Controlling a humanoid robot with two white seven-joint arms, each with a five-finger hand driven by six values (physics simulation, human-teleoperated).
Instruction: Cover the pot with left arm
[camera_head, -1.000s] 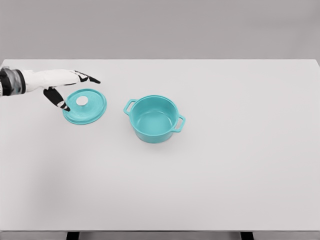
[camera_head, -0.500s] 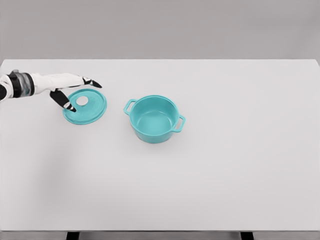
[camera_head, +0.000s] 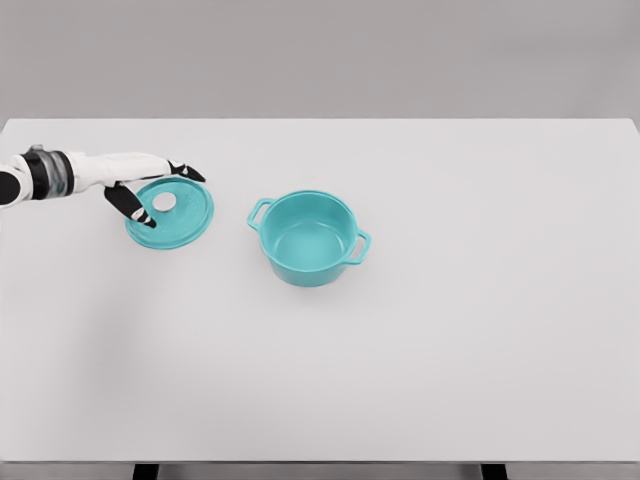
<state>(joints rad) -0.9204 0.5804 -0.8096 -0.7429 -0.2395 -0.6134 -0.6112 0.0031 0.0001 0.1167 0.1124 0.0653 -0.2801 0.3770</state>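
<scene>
1. Head view: a white table (camera_head: 420, 380) fills most of the scene, with a plain grey wall behind it and two dark leg tops showing under its near edge.
2. A teal pot (camera_head: 310, 238) stands upright just left of the table's centre, uncovered, its pale blue inside open to the camera. One loop handle points to about 10 o'clock, the other to about 4 o'clock.
3. The matching teal lid (camera_head: 171, 213) lies flat on the table at about 9 o'clock from the pot, apart from it, with bare tabletop between the two. A small white knob (camera_head: 165, 202) sits at the lid's middle.
4. The left hand (camera_head: 140, 180) reaches in from the picture's left edge on a white arm with a dark and grey wrist band. It is at the lid's rim, at about 10 o'clock from the knob.
5. The fingers (camera_head: 186, 172) are spread, not closed on anything: the long black-tipped fingers stretch along the lid's far rim at about 12 o'clock, while the black-tipped thumb (camera_head: 133, 205) angles down over the lid's left part, at about 9 o'clock from the knob.
6. Whether any fingertip touches the lid cannot be told from this angle; the knob lies in the open gap between thumb and fingers, ungrasped.
</scene>
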